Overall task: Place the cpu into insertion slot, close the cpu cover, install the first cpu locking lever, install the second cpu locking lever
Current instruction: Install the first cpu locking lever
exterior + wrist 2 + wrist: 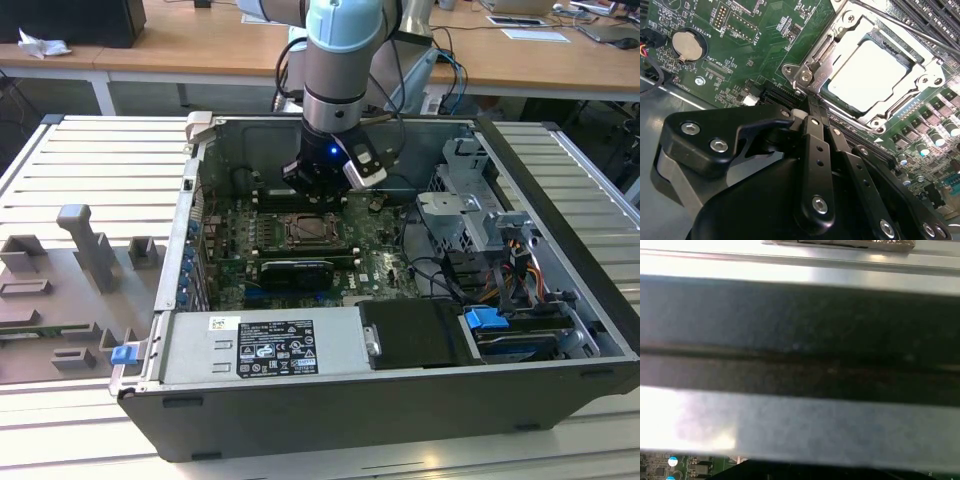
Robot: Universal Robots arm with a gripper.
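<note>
The gripper (812,107) hangs low inside the open computer case (560,250), its fingers (816,145) pressed together with nothing between them, their tips resting at or just above the near edge of the insertion slot (810,75); whether they actually touch the metal there I cannot tell. Just beyond the fingertips, in the second wrist view, the cpu (867,75) lies flat in the slot, its pale silver top bright under the light, and the cpu cover (850,30) appears to lie down around it, framing the chip through its square cut-out. A thin locking lever (920,32) runs as a wire rod along the far side of the socket from the fingers; whether it is latched is unclear. In the exterior view the gripper (325,185) sits just behind the socket on the green motherboard (230,225). The chip looks light, rigid and smooth-topped, and the contacts beneath it are likely delicate, so it would want only a gentle hold by its outer edges, kept level. The cover is thin stamped metal, stiff but easy to bend, and is best pushed on its frame opposite the hinge. The levers are springy wire, probably slippery against hard fingers, and seem best taken near their bent free ends, where a push has most leverage and least chance of sliding onto the board.
</note>
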